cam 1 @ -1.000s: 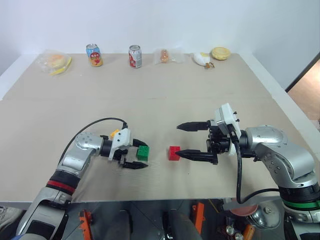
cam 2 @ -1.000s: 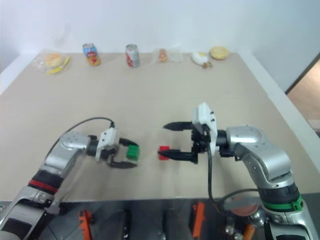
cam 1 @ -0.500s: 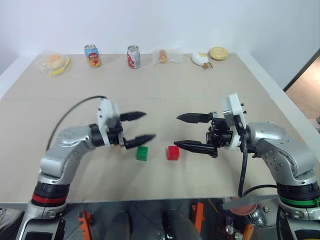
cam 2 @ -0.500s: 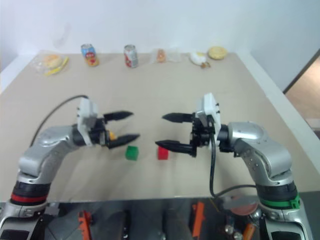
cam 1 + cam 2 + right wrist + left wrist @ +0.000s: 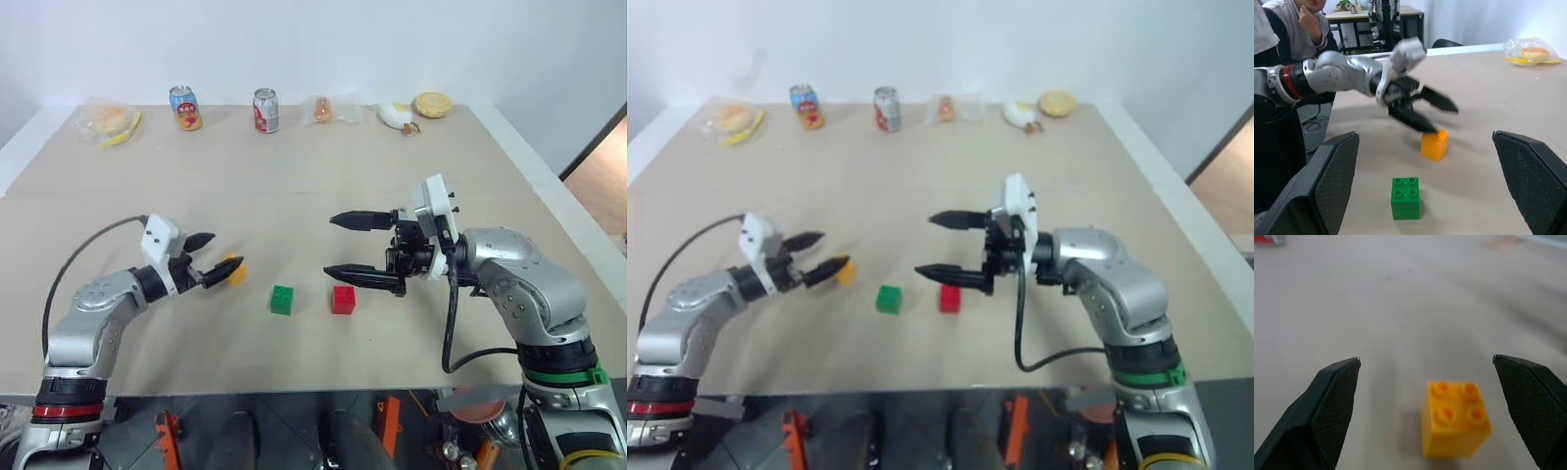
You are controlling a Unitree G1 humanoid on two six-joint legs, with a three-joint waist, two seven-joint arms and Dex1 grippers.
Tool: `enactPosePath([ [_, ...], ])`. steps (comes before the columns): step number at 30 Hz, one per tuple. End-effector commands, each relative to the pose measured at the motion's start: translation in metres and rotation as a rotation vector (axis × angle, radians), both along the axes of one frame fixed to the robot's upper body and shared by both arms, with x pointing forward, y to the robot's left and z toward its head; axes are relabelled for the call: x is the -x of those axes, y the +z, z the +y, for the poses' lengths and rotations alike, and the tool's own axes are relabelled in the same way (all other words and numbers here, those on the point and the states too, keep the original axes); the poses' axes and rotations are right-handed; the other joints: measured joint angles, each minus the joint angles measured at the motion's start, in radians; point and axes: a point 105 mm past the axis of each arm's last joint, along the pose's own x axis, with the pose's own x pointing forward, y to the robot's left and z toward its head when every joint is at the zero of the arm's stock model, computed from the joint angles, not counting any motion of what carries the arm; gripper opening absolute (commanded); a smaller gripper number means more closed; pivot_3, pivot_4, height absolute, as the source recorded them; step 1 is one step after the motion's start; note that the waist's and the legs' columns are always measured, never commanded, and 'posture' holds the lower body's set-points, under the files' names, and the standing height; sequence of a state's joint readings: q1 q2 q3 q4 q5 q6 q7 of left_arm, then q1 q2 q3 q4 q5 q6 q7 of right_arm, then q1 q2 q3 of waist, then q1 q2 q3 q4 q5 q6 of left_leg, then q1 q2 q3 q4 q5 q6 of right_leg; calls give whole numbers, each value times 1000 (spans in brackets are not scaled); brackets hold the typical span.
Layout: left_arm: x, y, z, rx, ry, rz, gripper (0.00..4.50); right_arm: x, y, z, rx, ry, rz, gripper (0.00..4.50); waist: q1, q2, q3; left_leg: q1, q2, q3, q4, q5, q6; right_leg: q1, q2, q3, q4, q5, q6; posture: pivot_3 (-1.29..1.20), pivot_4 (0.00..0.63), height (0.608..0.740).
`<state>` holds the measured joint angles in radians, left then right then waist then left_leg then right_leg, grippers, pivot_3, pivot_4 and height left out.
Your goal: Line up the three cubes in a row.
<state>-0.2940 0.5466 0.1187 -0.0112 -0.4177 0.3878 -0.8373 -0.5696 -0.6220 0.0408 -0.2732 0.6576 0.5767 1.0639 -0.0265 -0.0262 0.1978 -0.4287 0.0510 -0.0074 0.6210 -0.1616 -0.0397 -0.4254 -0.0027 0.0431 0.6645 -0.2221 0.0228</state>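
"Three cubes on the table (image 5: 294, 186), all near the front edge. See them?"

"Yes. The green cube (image 5: 282, 300) and the red cube (image 5: 343, 300) sit just beside each other with a small gap between, studs up. The yellow cube (image 5: 233, 269) is off to the green one's left and a little farther back, so it is out of line with the other two."

"What about the left gripper (image 5: 208, 258)?"

"Its two black fingers are spread apart, nothing between them. It points at the yellow cube from the left; the lower fingertip looks right at the cube's top edge, but I cannot tell whether it touches. From the left wrist view the yellow cube (image 5: 1454, 418) stands on the table in the gap, free of both fingers."

"And the right gripper (image 5: 336, 245)?"

"Spread wide too, and empty. It hangs above the table, pointing left, with the lower finger's tip just behind and above the red cube. It touches neither cube."

"What's along the back?"

"Two drink cans (image 5: 184, 108), and bagged food (image 5: 110, 121) spread across the far edge, well apart from the cubes."

"Anyone else around?"

"A seated person (image 5: 1300, 22) beyond the table's left side, one hand raised to the chin."
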Motion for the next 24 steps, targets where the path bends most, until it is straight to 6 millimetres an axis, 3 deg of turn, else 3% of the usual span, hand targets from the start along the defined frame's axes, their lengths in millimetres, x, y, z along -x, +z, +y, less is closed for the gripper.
enactPosePath([
  [1,-1,-9,-3,-37,-23,-9,4485,2,10,4,-7,17,-50,4500,0,0,0,0,0,0,0,0,0,0,0,0,0,0,0,0,150,740],
  [8,-11,-21,-5,-75,-4,6,4485,3,10,5,-14,8,-52,4500,1,0,0,0,0,0,0,0,0,0,0,0,0,0,0,0,150,740],
  [9,-11,-21,-4,-76,-3,3,3926,3,10,5,-14,7,-51,4500,1,0,0,0,0,0,0,0,0,0,0,0,0,0,0,0,150,740],
  [17,-7,-16,-6,-107,-73,-51,1330,10,8,4,-5,37,-36,4500,1,0,0,0,0,1,0,0,0,0,0,1,0,1,1,0,150,740],
  [24,23,-6,12,-182,-353,-57,1341,19,3,-3,51,116,-5,4500,0,0,0,0,1,1,-1,0,0,-1,0,1,0,0,-1,0,150,740],
])
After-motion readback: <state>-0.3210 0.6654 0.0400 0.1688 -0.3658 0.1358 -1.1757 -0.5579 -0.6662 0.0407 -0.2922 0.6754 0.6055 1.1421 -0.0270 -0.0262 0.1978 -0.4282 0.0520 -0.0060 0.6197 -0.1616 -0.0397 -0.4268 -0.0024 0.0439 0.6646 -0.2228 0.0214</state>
